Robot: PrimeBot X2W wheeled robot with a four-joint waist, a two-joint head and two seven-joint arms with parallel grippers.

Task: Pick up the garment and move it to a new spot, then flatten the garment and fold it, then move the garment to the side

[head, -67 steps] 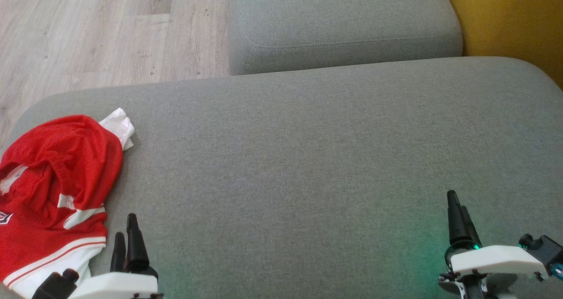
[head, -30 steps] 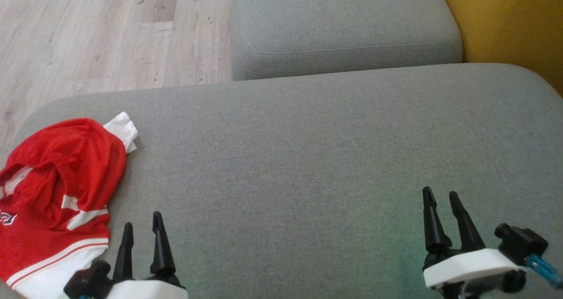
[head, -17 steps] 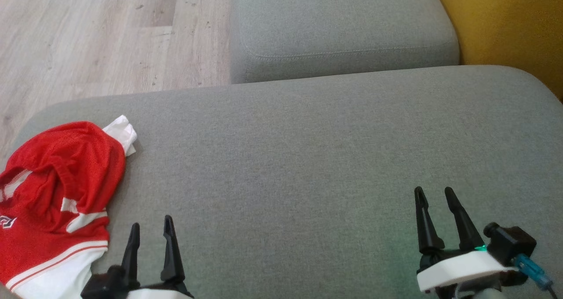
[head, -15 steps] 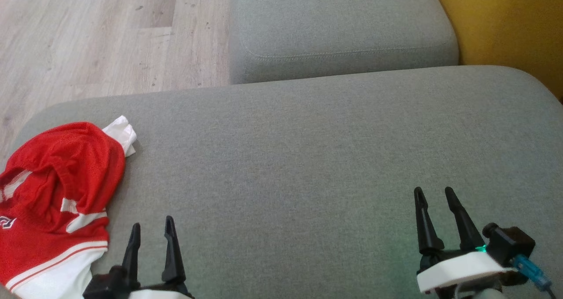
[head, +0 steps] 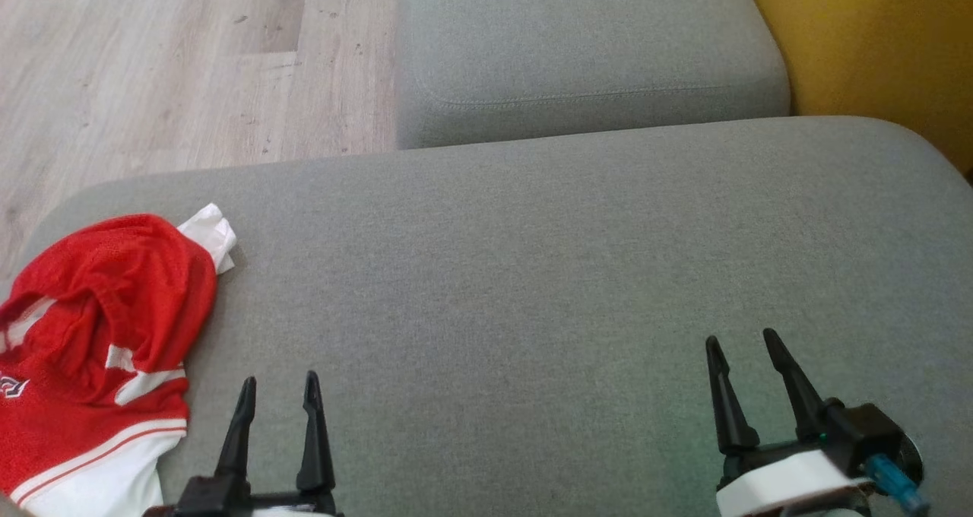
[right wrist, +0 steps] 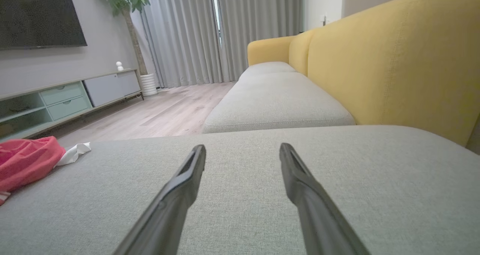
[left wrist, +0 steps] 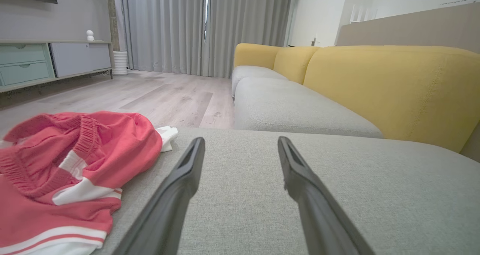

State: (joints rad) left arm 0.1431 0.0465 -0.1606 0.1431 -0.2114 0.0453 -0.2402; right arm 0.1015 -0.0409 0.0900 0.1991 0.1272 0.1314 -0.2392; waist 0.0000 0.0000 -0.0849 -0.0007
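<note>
since the red garment (head: 106, 312) lies bunched at the left edge of the grey cushion (head: 532, 274), we should swing our left hand (head: 279, 386), spread wide and empty, onto a raised fold; our right hand (head: 741, 340), equally spread and empty, hovers near the front right corner.

soft, even daylight in all 3 views, with no hard shadows. in both wrist views the brightest light comes through the curtains (left wrist: 165, 26) at 12 o'clock. the head view is a little soft and grainy, with a faint green tint on the grey cushion (head: 532, 274) at 5 o'clock. the wrist views bulge toward their edges, and the fingers (left wrist: 165, 217) blur at 6 o'clock.
</note>
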